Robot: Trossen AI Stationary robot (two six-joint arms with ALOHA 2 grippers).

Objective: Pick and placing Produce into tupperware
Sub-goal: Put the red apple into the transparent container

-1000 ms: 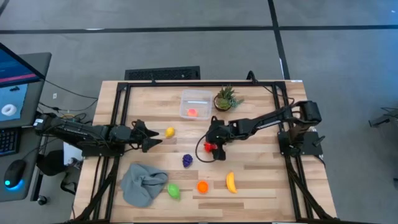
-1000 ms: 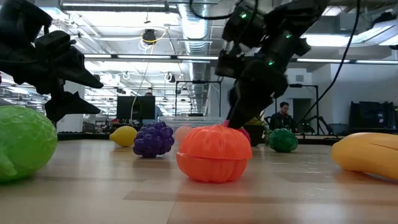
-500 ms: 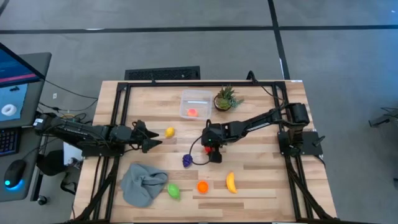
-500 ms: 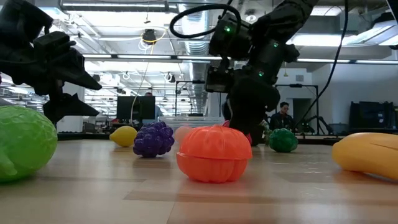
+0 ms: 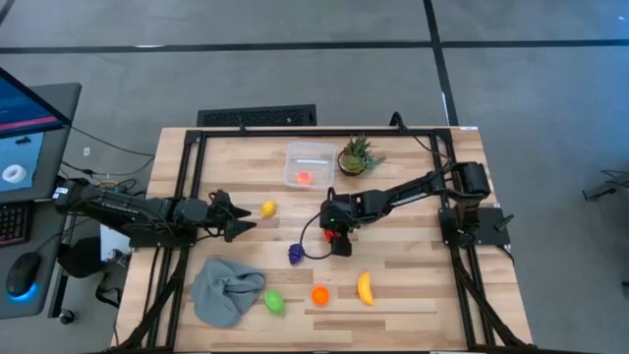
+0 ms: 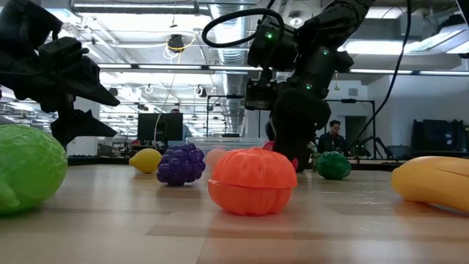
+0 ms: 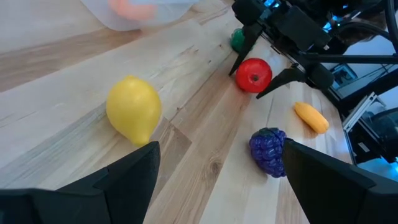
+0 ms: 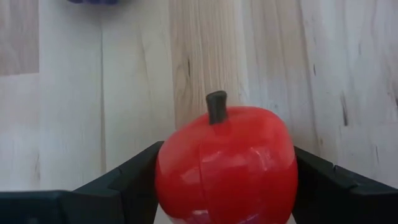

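Observation:
The red apple (image 5: 337, 236) sits on the table's middle, its stem (image 8: 216, 106) up. My right gripper (image 5: 340, 239) reaches down over it and is shut on it. The clear tupperware (image 5: 310, 164) stands at the far middle with an orange piece (image 5: 305, 178) inside. My left gripper (image 5: 248, 224) hovers open at the table's left, just short of the yellow lemon (image 5: 267, 208). In the left wrist view the lemon (image 7: 134, 115) lies ahead of the open fingers, untouched. My right gripper pinches the red apple (image 8: 227, 165) between its two fingers, one finger (image 8: 130, 177) on each side (image 8: 168, 174) of its body. The fingers come from above, slanting toward the table's left. The apple stays upright; its underside appears to rest on the table.
A potted plant (image 5: 356, 155) stands right of the tupperware. Purple grapes (image 5: 296, 253) lie just left of the apple. A banana (image 5: 366, 288), an orange pumpkin (image 5: 319, 294), a green fruit (image 5: 274, 302) and a grey cloth (image 5: 226, 290) lie near the front edge. A green piece (image 6: 333, 165) sits behind the right gripper.
My right gripper has shifted a little toward the table's left and tipped more upright over the apple, then held still for the last half second. Its cable loop has swung down. The apple has stayed in place.

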